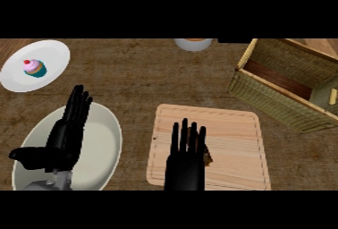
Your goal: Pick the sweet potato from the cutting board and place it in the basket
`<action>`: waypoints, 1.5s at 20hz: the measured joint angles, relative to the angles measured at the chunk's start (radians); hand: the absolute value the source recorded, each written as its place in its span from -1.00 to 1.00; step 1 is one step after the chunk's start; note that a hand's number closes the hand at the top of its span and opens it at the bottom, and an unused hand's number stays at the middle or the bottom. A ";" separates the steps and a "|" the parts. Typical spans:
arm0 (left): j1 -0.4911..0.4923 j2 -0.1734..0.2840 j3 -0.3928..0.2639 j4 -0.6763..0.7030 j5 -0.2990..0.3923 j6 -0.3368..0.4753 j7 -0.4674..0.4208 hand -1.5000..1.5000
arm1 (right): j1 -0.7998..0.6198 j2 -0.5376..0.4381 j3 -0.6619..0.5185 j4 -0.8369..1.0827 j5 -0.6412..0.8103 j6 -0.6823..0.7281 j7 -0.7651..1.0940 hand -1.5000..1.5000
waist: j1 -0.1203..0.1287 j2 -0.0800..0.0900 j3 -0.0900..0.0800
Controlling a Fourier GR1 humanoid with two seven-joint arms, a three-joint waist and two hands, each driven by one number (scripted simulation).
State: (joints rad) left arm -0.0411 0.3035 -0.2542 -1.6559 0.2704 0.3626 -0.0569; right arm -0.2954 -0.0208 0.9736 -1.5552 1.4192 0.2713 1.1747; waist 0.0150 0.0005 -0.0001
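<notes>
Bare counter (138, 76) lies open between the cutting board (231, 134) and the wicker basket (277, 96), whose near wall stands in the way; a cup (193, 44) sits at the far edge.

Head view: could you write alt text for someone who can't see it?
The robot's right hand, fingers straight, hovers over a wooden cutting board, almost hiding a small brown sweet potato. Its open left hand rests above a large white bowl. A wicker basket sits upper right; a cupcake sits upper left.
</notes>
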 measured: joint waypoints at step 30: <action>0.001 -0.039 0.062 0.000 -0.045 -0.055 0.030 0.00 | -0.014 0.020 -0.107 0.198 -0.069 -0.143 -0.035 -1.00 | -0.007 -0.005 0.000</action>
State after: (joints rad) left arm -0.0402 0.2650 -0.1923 -1.6563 0.2253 0.3079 -0.0266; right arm -0.3093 -0.0011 0.8663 -1.3570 1.3506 0.1285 1.1398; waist 0.0084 -0.0046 0.0002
